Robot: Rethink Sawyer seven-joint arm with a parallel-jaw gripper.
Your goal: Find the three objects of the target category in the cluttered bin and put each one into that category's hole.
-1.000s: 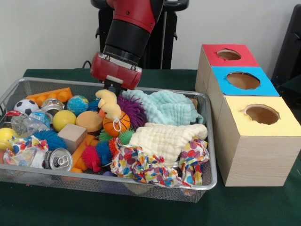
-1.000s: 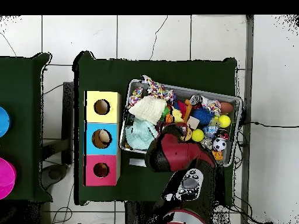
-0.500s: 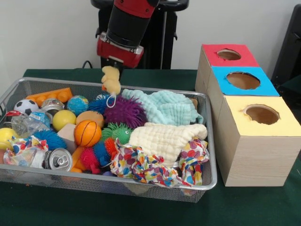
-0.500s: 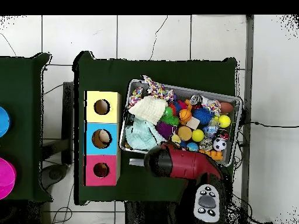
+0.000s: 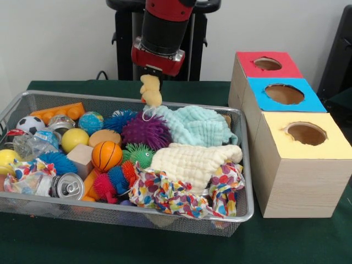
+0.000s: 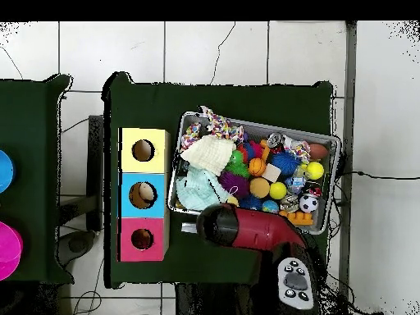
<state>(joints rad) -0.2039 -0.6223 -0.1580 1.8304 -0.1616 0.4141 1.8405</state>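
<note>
A yellow plush toy [image 5: 150, 91] with a small white loop hangs from my gripper [image 5: 150, 73], which is shut on its top. It dangles above the far rim of the wire bin [image 5: 245, 181], over the edge of the teal cloth [image 5: 192, 124]. To the right stand three boxes with round holes: red [image 5: 247, 66], blue [image 5: 258, 88] and yellow [image 5: 335, 146]. From overhead, my arm [image 6: 246, 230] covers the gripper beside the bin [image 6: 331, 176], and a bit of the yellow plush toy [image 6: 233, 200] peeks out. Something tan lies inside the blue box's hole [image 6: 145, 194].
The bin is packed with a purple spiky ball [image 5: 146, 131], an orange basketball [image 5: 106, 155], a cream cloth [image 5: 192, 162], a patterned cloth [image 5: 170, 195], a can [image 5: 69, 187], a wooden block [image 5: 84, 157] and several balls. Green cloth [image 5: 308, 242] covers the table.
My gripper has drawn back to the far rim of the bin with the yellow plush toy and moved right, toward the boxes. The orange basketball it lay on has rolled down to the left.
</note>
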